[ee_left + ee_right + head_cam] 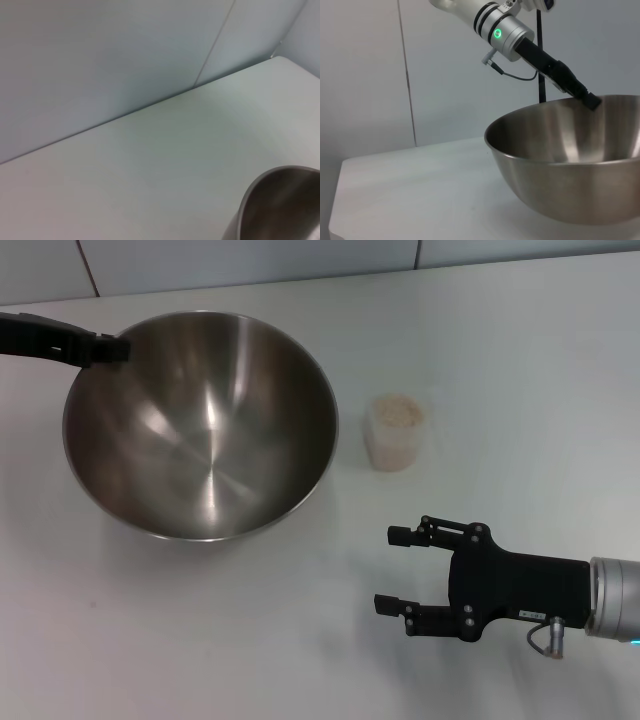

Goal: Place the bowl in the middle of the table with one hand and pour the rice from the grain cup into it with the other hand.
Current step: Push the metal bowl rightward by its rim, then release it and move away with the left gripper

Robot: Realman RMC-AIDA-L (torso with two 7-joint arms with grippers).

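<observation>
The shiny steel bowl (200,430) is at the left of the white table (500,340). My left gripper (105,348) reaches in from the left edge and is shut on the bowl's far-left rim. In the right wrist view that gripper (580,92) meets the rim of the bowl (570,170) from above. The left wrist view catches only a piece of the bowl rim (280,200). The grain cup (396,435) stands upright just right of the bowl, apart from it, filled with rice (397,412). My right gripper (392,569) is open near the front, below the cup, with nothing between its fingers.
A pale panelled wall (250,260) runs along the table's far edge. Bare tabletop (520,420) lies right of the cup and in front of the bowl (200,640). The table's corner (340,200) shows in the right wrist view.
</observation>
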